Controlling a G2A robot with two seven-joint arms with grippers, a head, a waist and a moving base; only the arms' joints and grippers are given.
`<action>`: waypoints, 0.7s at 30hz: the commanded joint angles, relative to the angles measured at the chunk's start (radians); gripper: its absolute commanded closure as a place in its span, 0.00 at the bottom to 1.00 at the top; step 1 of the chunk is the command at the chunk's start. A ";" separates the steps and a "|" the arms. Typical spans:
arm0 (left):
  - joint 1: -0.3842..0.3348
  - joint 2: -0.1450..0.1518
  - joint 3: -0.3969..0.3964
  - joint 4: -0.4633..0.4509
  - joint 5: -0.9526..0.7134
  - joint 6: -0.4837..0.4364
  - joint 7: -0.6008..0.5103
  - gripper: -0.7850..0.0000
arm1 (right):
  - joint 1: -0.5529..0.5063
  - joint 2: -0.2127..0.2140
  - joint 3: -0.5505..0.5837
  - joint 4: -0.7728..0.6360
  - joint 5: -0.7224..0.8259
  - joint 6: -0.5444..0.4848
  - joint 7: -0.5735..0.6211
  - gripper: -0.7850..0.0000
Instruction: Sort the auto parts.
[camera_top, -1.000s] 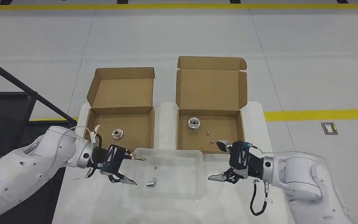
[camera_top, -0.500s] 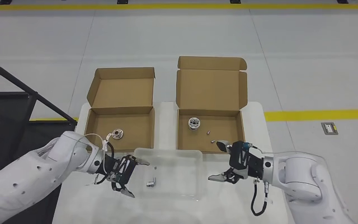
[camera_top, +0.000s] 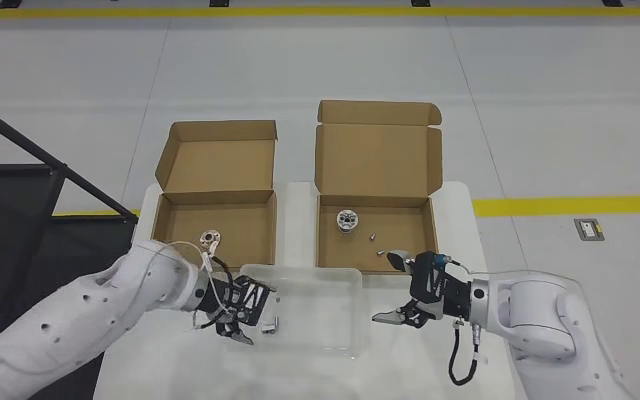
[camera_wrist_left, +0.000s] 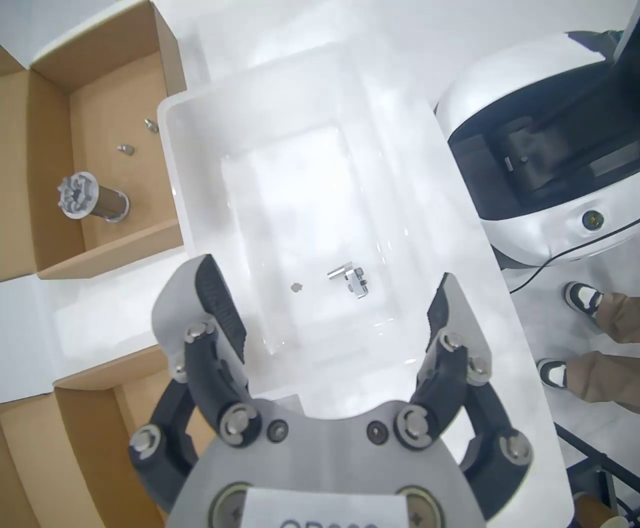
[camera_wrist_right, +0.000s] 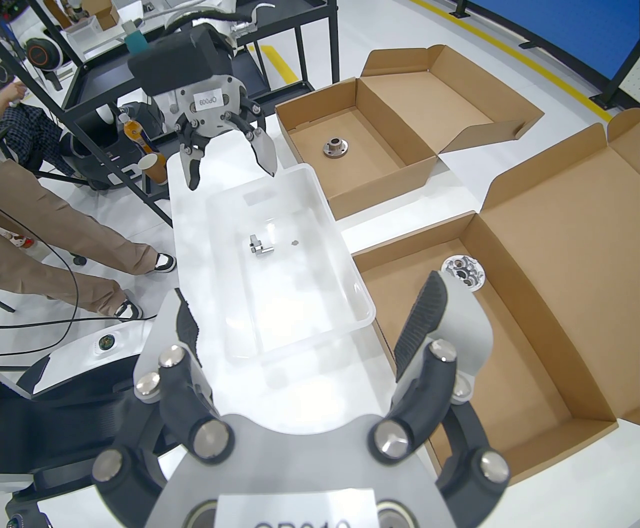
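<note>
My left gripper (camera_top: 252, 314) hangs over one end of the clear tray (camera_top: 300, 270), the end nearest to the left box. Its two fingers are wide apart and nothing is between them. In the left wrist view the left gripper (camera_wrist_left: 325, 280) looks at a slant into the tray (camera_wrist_left: 170, 130). A small shiny metal part (camera_wrist_left: 350, 279) lies on the tray floor ahead of the gap. Just beside that part sits a tiny grey bit (camera_wrist_left: 297, 287). I cannot tell what the bit is.

My right gripper (camera_top: 388, 288) is by the other end of the tray, just in front of the right box (camera_top: 400, 225). Its fingers are spread apart too, and it holds nothing. From the right wrist view I can see across the tray (camera_wrist_right: 325, 210) to the small metal part (camera_wrist_right: 260, 245) and the left gripper (camera_wrist_right: 231, 180) above it.

Both brown boxes stand open on the white table (camera_top: 295, 195), behind the tray. The left box (camera_top: 245, 225) has one round metal ring part (camera_top: 209, 238) on its floor. The right box has a round metal part (camera_top: 346, 220) standing up near its back wall. A little screw (camera_top: 373, 237) lies close to it, and they do not touch.
</note>
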 joint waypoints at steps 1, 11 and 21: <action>-0.004 -0.019 0.005 -0.007 -0.060 0.000 -0.137 0.07 | 0.000 0.000 0.000 0.000 0.000 0.000 0.000 0.00; -0.019 -0.116 0.044 0.011 -0.306 0.000 -0.575 0.08 | 0.000 0.000 0.000 0.000 0.000 0.000 0.000 0.00; 0.003 -0.228 0.044 0.088 -0.461 0.000 -0.869 0.29 | 0.000 0.000 0.000 0.000 0.000 0.000 0.000 0.00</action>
